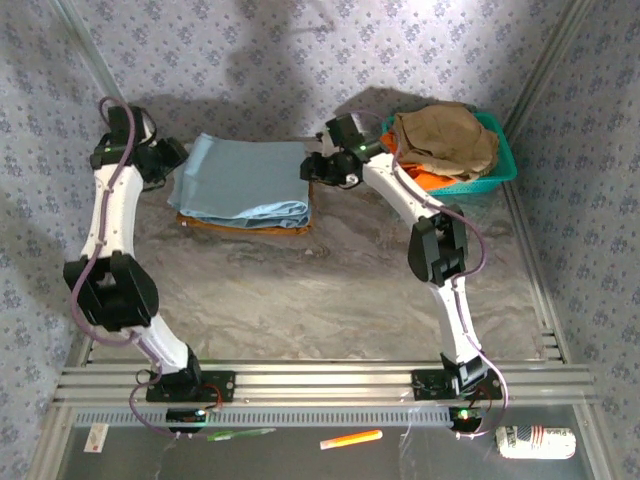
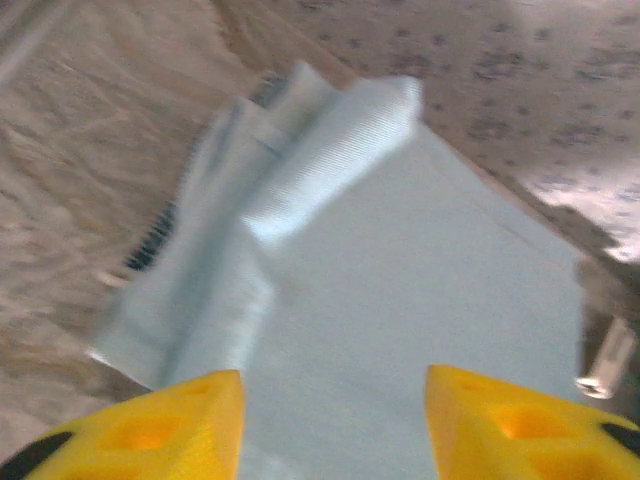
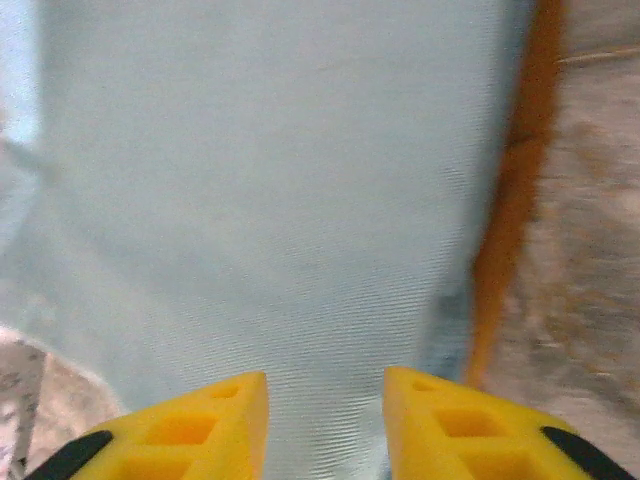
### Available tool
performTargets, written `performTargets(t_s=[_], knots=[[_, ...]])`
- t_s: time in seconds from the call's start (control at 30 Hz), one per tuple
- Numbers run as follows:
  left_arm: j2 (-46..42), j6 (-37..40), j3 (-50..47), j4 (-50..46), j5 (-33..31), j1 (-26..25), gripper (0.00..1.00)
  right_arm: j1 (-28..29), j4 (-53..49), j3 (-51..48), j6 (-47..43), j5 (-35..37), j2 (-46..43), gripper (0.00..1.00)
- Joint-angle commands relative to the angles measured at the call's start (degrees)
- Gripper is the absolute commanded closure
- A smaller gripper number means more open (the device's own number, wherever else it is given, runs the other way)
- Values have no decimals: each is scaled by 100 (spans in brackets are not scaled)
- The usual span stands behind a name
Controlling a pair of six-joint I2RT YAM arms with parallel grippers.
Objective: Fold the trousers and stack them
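Observation:
The pale grey-blue trousers (image 1: 245, 180) lie folded into a flat rectangle at the back of the table, on top of an orange garment (image 1: 250, 226) whose edge peeks out below. My left gripper (image 1: 172, 160) hovers at the fold's left end, open, with only cloth (image 2: 400, 290) under its yellow fingers (image 2: 190, 425). At the right end my right gripper (image 1: 312, 168) is open too, above the trousers (image 3: 260, 180); the orange edge (image 3: 510, 200) runs along their right side.
A teal basket (image 1: 500, 160) at the back right holds a tan-khaki garment (image 1: 445, 135) over orange cloth. The table's marbled top (image 1: 300, 300) stretches in front of the stack. Patterned walls close in on three sides.

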Motion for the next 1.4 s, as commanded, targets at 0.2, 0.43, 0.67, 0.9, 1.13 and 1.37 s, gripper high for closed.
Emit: performTargets(t_s=[0.2,0.43,0.67,0.9,1.13,1.37], knots=[[948,-537,-1113,1382,-278,-285,89,327,218,-312,196,17,512,100],[1889,-728,-901,1636,-307,-126,93,263,217,-285,284,-76,918,100],[1898,-949,-1315,2039,22,107,90,220,131,-296,291,-233,939,99],[283,-1285,-2124,1951,-8,112,60,-4,37,-361,97,-505,48,52],[-1540,-1235,-3080,1455,-19,34,24,-348,542,-1328,367,-325,-773,38],[-3369,-1654,-5064,1757,453,-251,18,-485,1356,-1924,1204,-367,-258,40]])
